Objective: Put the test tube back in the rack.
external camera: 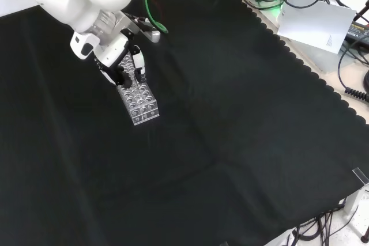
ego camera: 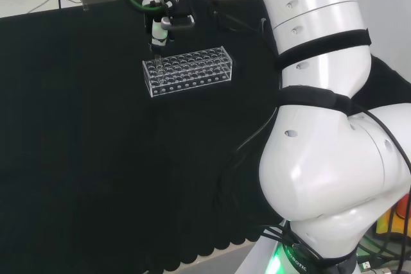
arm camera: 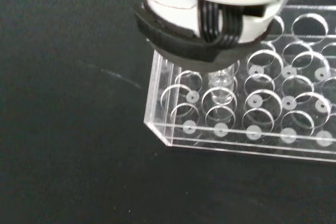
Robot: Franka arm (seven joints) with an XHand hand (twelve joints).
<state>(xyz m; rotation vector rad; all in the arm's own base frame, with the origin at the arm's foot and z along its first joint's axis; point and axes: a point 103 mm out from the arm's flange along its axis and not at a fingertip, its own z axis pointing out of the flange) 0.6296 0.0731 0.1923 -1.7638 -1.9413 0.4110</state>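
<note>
Wrist view: a clear glass test tube (arm camera: 221,80) is held upright, pinched by the black-and-white hand (arm camera: 210,14), directly above a hole of the clear plastic rack (arm camera: 157,124).

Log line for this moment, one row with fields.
phase: inserting | hand: above rack's left end in head view, shut on test tube | tube: upright, lower end entering a hole near that end | rack: on black cloth

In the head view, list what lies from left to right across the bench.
Bare black cloth → clear rack, with the hand above its left end → the arm's white links.
</note>
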